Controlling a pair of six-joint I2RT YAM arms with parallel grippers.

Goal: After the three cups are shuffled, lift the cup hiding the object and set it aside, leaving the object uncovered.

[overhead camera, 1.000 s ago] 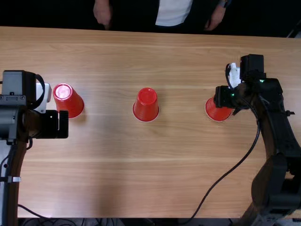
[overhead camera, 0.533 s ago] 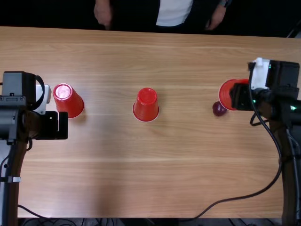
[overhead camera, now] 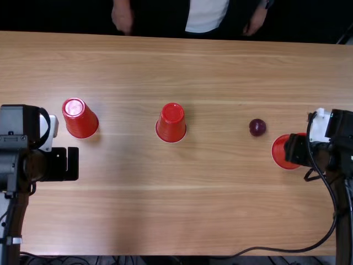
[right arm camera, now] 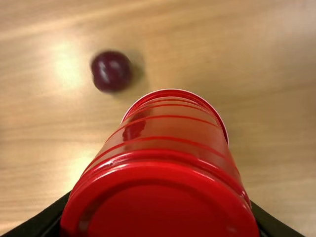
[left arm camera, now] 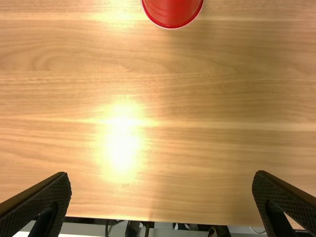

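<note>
Holds L gripper (left arm camera: 160, 177) wide open, facing straight down at far left, and clamps R gripper (overhead camera: 292, 150) round red cup (right arm camera: 168, 163) at far right, arm in from bottom-right.

Right end effector (overhead camera: 293, 150), near the right edge of the desk (overhead camera: 331, 83): from above it covers one side of the held cup (overhead camera: 280, 152). In its wrist view the cup's base hides all but two dark slivers of the fingers (right arm camera: 47, 227). The cup's rim does not touch the desk.

Ball (right arm camera: 111, 71): blurred, surface unreadable.

Left end effector (left arm camera: 159, 197): both its fingers (left arm camera: 37, 202) are cut off at the picture's corners.

Second cup (left arm camera: 172, 11) before it: cut by the edge, mouth end alone visible.

Both arms (overhead camera: 322, 221) run out of frame.
</note>
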